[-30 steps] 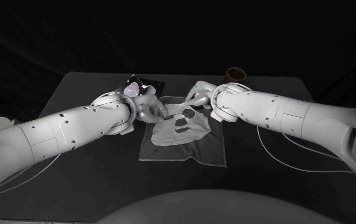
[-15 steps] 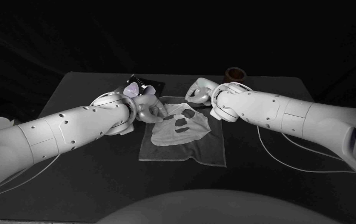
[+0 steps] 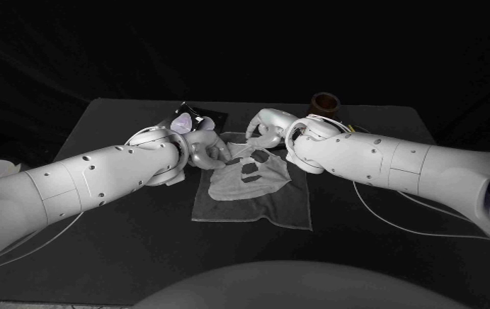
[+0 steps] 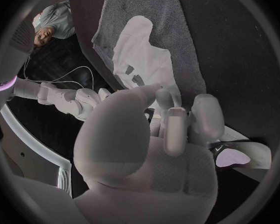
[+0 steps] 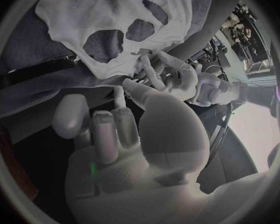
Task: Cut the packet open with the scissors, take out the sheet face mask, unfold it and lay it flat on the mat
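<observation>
The white sheet mask [image 3: 248,173] lies unfolded on the grey mat [image 3: 268,210] at the table's middle, eye and mouth holes showing. My left hand [image 3: 208,149] is at the mask's far left edge, and its fingers [image 5: 154,67] pinch that edge of the mask [image 5: 109,10]. My right hand [image 3: 265,127] hovers over the mat's far edge with its fingers closed at the mask's edge. The cut packet [image 3: 190,119] lies just behind my left hand. In the left wrist view the mask [image 4: 143,50] spreads over the mat [image 4: 134,5] beyond my fingers.
A brown cup [image 3: 325,102] stands at the table's far right. Beside my right forearm lies a thin, yellowish object [image 3: 352,128]. White cables [image 3: 393,217] trail over the table's right side. The packet [image 4: 236,157] also lies near my left palm.
My right hand has moved a little to the left, still at the mask's far edge. My left hand and the mask have stayed where they were.
</observation>
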Available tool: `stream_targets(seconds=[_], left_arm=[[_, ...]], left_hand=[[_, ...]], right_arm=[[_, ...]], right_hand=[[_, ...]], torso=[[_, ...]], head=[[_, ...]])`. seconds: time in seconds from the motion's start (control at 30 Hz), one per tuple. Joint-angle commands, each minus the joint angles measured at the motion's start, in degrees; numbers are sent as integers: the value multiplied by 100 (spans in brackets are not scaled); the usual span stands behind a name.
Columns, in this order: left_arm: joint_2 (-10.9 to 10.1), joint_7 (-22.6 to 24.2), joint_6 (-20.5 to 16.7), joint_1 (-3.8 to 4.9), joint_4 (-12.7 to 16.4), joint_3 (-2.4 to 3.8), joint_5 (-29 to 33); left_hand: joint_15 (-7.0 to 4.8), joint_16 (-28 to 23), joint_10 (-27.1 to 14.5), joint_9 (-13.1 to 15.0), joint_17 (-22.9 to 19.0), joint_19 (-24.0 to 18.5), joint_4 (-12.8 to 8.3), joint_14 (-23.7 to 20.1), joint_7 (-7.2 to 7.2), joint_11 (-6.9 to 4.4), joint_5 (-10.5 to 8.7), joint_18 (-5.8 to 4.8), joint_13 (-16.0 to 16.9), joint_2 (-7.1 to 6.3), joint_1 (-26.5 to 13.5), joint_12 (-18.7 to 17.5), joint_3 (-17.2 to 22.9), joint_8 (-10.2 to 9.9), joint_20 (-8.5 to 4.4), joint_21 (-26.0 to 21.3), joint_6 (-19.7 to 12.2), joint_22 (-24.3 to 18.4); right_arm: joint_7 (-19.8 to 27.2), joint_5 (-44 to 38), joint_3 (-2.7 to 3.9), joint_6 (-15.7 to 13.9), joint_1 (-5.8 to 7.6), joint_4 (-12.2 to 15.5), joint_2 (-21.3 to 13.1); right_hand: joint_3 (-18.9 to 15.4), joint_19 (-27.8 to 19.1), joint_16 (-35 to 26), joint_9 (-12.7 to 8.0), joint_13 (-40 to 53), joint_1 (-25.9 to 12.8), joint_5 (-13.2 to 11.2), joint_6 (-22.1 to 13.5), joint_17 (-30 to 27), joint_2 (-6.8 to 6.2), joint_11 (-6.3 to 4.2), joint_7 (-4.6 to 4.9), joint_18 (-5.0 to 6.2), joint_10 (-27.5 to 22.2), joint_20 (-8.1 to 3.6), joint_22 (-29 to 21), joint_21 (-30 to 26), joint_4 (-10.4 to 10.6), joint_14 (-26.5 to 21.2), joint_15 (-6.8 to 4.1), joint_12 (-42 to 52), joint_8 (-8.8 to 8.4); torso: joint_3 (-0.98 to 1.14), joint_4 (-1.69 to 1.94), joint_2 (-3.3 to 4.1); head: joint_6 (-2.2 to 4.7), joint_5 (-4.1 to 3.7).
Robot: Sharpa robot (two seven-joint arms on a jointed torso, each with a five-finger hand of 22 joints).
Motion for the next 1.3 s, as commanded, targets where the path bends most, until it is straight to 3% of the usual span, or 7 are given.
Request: stream_targets(seconds=[0.03, 0.37, 0.57, 1.03, 1.23, 1.3], left_arm=[[-6, -149, 336, -49, 11, -42, -80], [-14, -165, 351, -48, 40, -42, -79], [-22, -175, 358, -46, 67, -42, -79], [-31, -196, 373, -44, 101, -42, -79], [-30, -203, 382, -43, 104, -42, -79], [-30, -205, 387, -43, 104, -42, -79]], left_hand=[[-19, -11, 24, 8, 675, -33, -15, 215, 39, 24, -9, 24, 6, 11, -66, 28, 9, 5, 13, 2, -10, 113], [-19, -11, 24, 8, 675, -33, -15, 215, 39, 24, -9, 24, 6, 11, -66, 28, 9, 5, 13, 2, -10, 113], [-16, -8, 33, 8, 683, -30, -16, 219, 43, 28, -9, 22, 19, 9, -71, 36, 7, 2, 15, 6, -10, 117], [-12, -8, 61, 8, 685, -26, -17, 219, 49, 32, -9, 20, 61, 9, -78, 60, 5, -1, 18, 13, -6, 123], [-11, -6, 68, 8, 688, -24, -17, 221, 51, 33, -9, 20, 73, 9, -80, 67, 5, -1, 18, 14, -5, 124], [-11, -6, 68, 8, 688, -24, -17, 221, 51, 33, -9, 20, 73, 9, -80, 67, 5, -1, 18, 14, -5, 124]], right_arm=[[84, -1230, 1, -244, -21, -17, 21], [-199, -1819, -11, -462, -149, -314, 227], [-256, -1873, -14, -449, -210, -518, 380], [-313, -1833, -15, -272, -259, -672, 527], [-335, -1805, -15, -266, -265, -728, 552], [-332, -1797, -15, -262, -267, -743, 559]], right_hand=[[-66, 38, 44, -9, 838, -28, -89, 60, 1312, -76, 34, 15, -13, 300, 9, 53, 53, 9, 552, 29, 37, -37], [-136, 82, 64, -10, 872, -50, -115, 156, 1350, -70, 16, -11, -27, 317, 6, 138, 112, 54, 561, 18, 73, -42], [-146, 84, 63, -10, 872, -55, -115, 172, 1348, -62, 12, -16, -28, 317, 4, 142, 113, 67, 560, 15, 72, -43], [-162, 80, 64, -11, 872, -52, -115, 218, 1349, -22, -2, -33, -24, 318, -3, 135, 103, 99, 561, 5, 71, -47], [-119, 84, 67, -12, 878, 38, -101, 292, 1354, 104, -31, -66, -24, 319, -20, 148, 103, 115, 561, -18, 73, -56], [-38, 96, 75, -2, 890, 134, -114, 352, 1369, 231, -57, -96, -28, 325, -35, 173, 118, 103, 565, -38, 85, -43]], torso=[[-6, 3, 0], [4, 8, 8], [-2, 8, 14], [-1, 8, 2], [2, 0, 3], [3, 2, 4]], head=[[0, -2], [0, 18], [0, 29], [0, 34], [0, 41], [0, 34]])
